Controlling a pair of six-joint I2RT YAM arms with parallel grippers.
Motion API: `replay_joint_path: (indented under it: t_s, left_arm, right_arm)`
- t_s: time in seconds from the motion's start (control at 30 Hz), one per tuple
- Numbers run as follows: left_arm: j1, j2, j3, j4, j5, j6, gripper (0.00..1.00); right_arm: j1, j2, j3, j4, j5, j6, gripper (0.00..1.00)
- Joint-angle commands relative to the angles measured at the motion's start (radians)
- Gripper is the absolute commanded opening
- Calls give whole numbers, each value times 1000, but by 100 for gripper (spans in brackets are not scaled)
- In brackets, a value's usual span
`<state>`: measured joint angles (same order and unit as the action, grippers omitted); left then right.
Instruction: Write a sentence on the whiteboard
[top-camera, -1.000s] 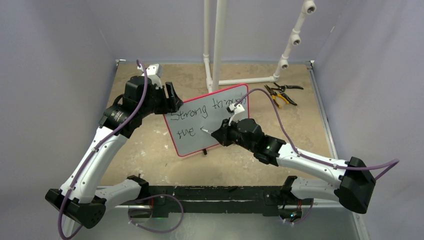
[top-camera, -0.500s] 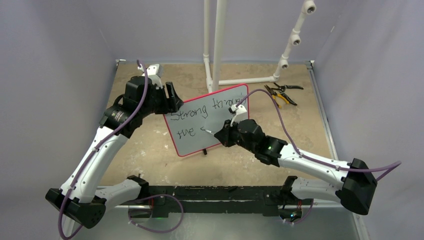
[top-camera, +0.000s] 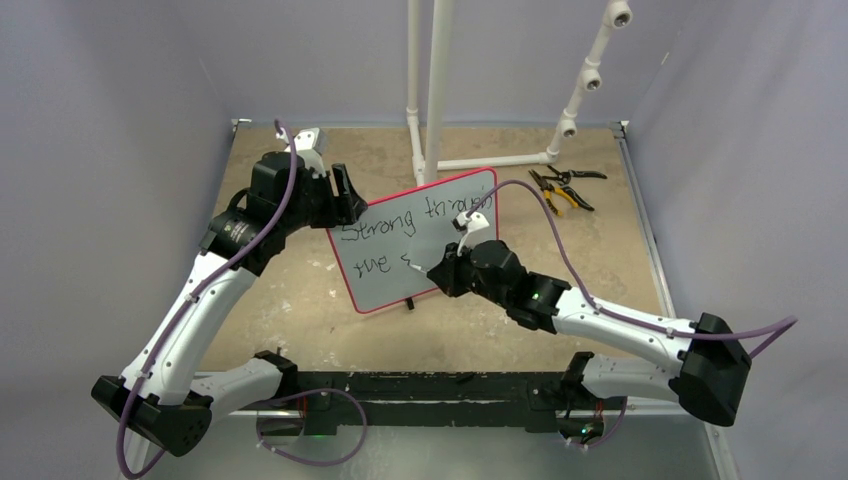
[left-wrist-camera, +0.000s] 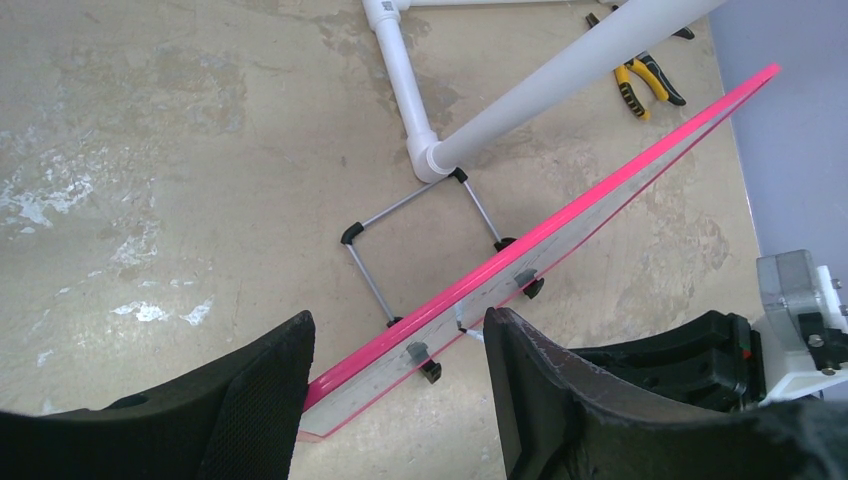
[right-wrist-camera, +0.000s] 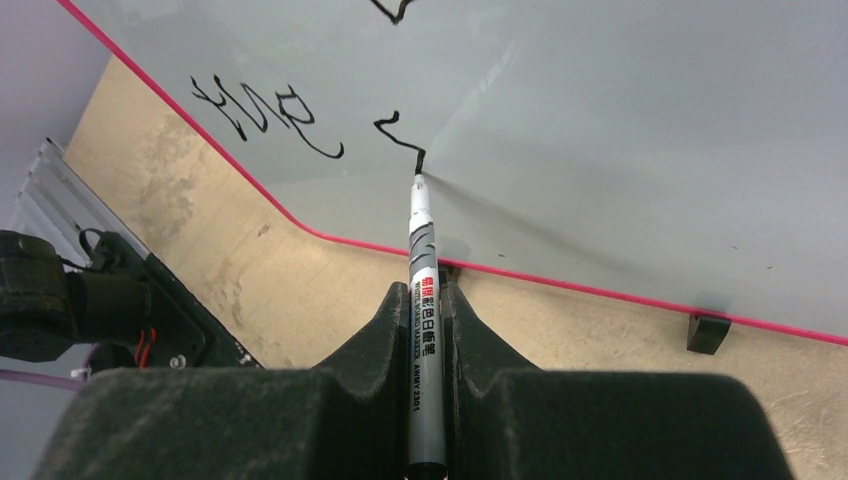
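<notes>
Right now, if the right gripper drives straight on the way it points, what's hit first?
The whiteboard. The marker in the right gripper points straight at it, tip apparently touching at the end of a black stroke; going on would press it into the board.

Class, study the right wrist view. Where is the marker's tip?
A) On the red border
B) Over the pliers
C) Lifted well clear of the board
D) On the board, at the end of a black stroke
D: the marker, clamped in the right tool, has its tip on the board, where the stroke ends.
</notes>
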<state>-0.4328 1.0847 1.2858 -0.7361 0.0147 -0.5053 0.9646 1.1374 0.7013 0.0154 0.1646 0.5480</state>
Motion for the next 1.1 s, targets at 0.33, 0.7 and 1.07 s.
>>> replay_joint_path:
  t_s: [0.33,0.7,1.07]
  left_arm:
    - [-1,0,-9,2,36,-12,61]
    - [-1,-3,-7,4,37,-14,61]
    - [-1,-5,-6,2,37,-17,62]
  right_arm:
    - [10,-80,-7,109,32,-17,0]
    - [10,-78,-3,78,78,0,0]
    - [10,-55,-1,66,78,-4,0]
